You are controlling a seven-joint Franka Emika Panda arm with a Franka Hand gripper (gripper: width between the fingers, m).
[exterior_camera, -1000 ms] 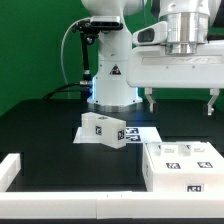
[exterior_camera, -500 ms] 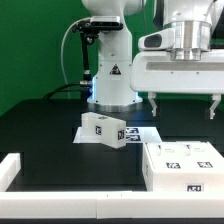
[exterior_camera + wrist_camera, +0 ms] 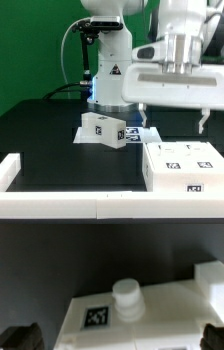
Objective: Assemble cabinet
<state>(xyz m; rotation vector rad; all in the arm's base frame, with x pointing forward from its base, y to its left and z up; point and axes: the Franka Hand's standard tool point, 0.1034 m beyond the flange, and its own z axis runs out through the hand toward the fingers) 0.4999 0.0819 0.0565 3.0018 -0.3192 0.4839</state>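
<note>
The gripper [image 3: 173, 118] hangs blurred over the white box [image 3: 183, 163] at the exterior view's right, its fingers spread wide with nothing between them. The arm above it runs out of the picture, and so does the box's lower corner. A small tagged block [image 3: 103, 129] on the table [image 3: 45, 130] covers part of the marker board [image 3: 146, 133]. The wrist view is soft: a round peg [image 3: 126, 294] and one tag [image 3: 97, 317] on white plastic, which part I cannot tell, with dark fingertips [image 3: 20, 336] at the corners.

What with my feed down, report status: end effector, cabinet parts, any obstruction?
End effector open, empty, over the cabinet box. Small tagged block apart, on the marker board. No obstruction seen.
</note>
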